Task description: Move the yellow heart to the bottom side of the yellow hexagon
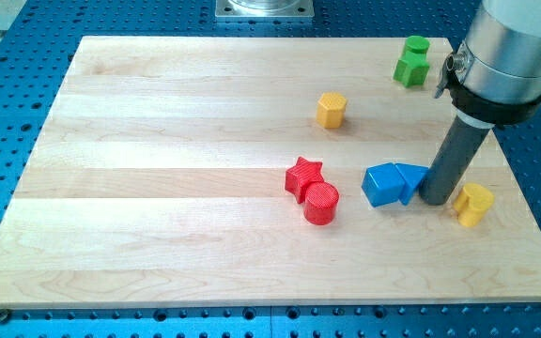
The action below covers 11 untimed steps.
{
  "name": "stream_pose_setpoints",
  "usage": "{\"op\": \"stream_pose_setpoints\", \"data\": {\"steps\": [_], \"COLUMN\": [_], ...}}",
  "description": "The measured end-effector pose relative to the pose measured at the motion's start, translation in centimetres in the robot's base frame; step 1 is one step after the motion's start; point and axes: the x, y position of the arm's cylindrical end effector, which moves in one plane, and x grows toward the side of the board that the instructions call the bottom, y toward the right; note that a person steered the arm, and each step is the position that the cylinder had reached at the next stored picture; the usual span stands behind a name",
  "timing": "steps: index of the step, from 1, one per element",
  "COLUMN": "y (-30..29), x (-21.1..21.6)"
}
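Observation:
The yellow heart (474,204) lies near the board's right edge, at the view's lower right. The yellow hexagon (331,109) stands further up and to the left, near the middle top of the board. My tip (434,198) rests on the board between the yellow heart on its right and a blue triangle-like block (410,180) on its left, close to both. The rod rises from the tip to the grey arm body at the top right, which hides part of the board's right corner.
A blue cube (380,184) touches the blue triangle's left side. A red star (303,176) and a red cylinder (321,202) sit together left of it. Two green blocks (412,62) stand at the top right. The wooden board (158,188) lies on a blue perforated table.

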Motion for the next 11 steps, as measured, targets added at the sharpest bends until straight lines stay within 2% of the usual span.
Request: {"op": "stream_pose_setpoints", "data": {"steps": [1, 2, 3, 4, 5, 6, 7, 9, 10, 11], "y": [-0.1, 3.9, 3.9, 2.8, 6.5, 4.4, 1.2, 8.4, -1.2, -6.0], "x": [4.2, 5.5, 0.5, -0.9, 0.2, -5.8, -8.6, -5.9, -4.9, -9.6]}}
